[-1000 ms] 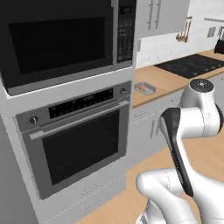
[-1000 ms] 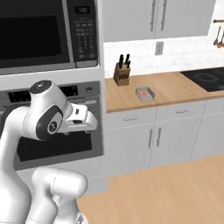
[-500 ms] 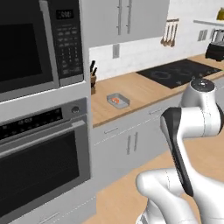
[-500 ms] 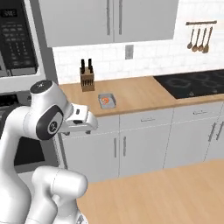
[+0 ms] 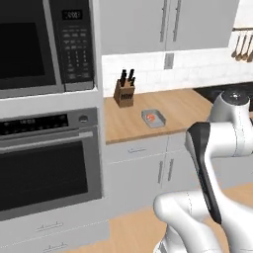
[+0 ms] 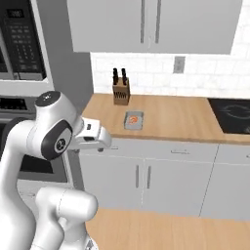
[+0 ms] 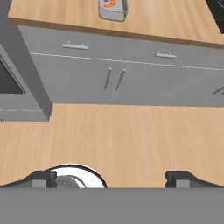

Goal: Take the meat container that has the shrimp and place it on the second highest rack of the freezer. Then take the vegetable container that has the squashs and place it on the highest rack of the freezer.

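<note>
Kitchen scene with the mobile arm facing a run of grey base cabinets. The meat container point(image 5: 153, 118), a small light-grey tray, lies flat on the wooden surface point(image 5: 183, 111), toward its front half and well clear of the edge. Inside it rests the shrimp point(image 5: 152, 117), a curled orange-red shape near the tray's middle. In the right base view the meat container point(image 6: 134, 120) sits in front of and slightly right of the knife block point(image 6: 120, 91), which stands against the white tiled wall; the two are near but apart. A black cooktop point(image 6: 233, 115) is set into the surface well to the right of the tray. To the left of the surface stands a tall column holding a microwave point(image 5: 44, 47) above a built-in oven point(image 5: 49, 163). Grey wall cabinets point(image 6: 156, 24) hang over the surface.

The tool point(image 7: 112, 179) points down at the wooden floor point(image 7: 118, 140) in front of the cabinets; its two dark fingertips point(image 7: 181, 178) stand far apart with nothing between them. In the hand view the meat container point(image 7: 113, 9) shows at the top edge, well away from the tool, with cabinet doors and bar handles point(image 7: 113, 79) below it.
</note>
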